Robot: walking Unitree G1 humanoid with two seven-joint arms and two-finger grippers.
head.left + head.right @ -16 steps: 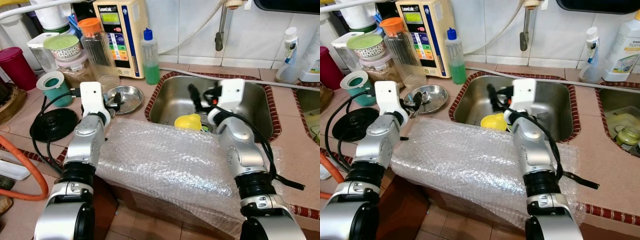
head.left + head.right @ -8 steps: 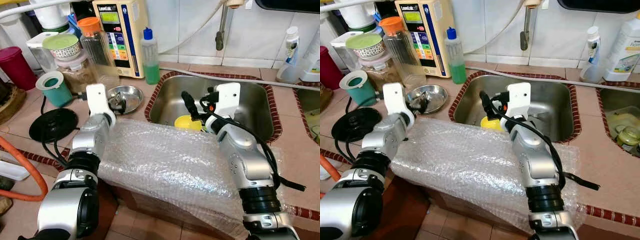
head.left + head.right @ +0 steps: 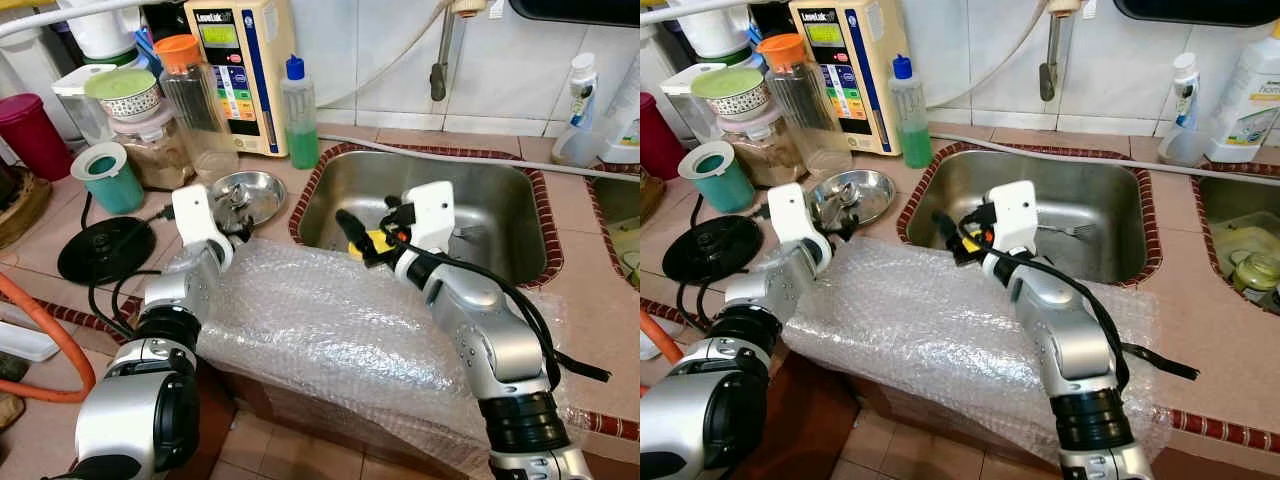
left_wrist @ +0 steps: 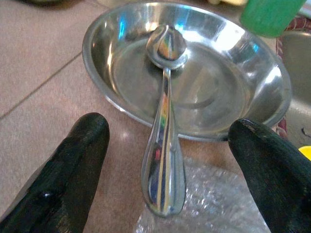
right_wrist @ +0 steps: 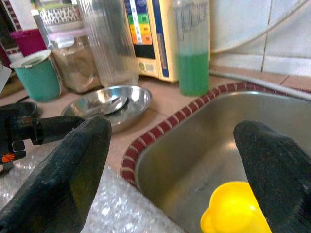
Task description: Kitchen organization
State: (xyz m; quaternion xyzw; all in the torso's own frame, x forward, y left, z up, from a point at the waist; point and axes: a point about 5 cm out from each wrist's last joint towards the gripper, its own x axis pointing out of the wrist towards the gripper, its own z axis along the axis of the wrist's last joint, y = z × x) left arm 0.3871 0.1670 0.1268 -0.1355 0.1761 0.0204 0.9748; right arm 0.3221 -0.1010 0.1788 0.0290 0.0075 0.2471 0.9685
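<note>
While both stay empty, left hand straddles spoon wide-open; right hand gapes.

Head stereo pair: high, looking forward-down over tiled counter and steel sink; both eyes share same scene. Left wrist cam: very close, facing shallow round steel dish with steel spoon. Right wrist cam: low at sink edge, facing same dish; sink shared too.
</note>
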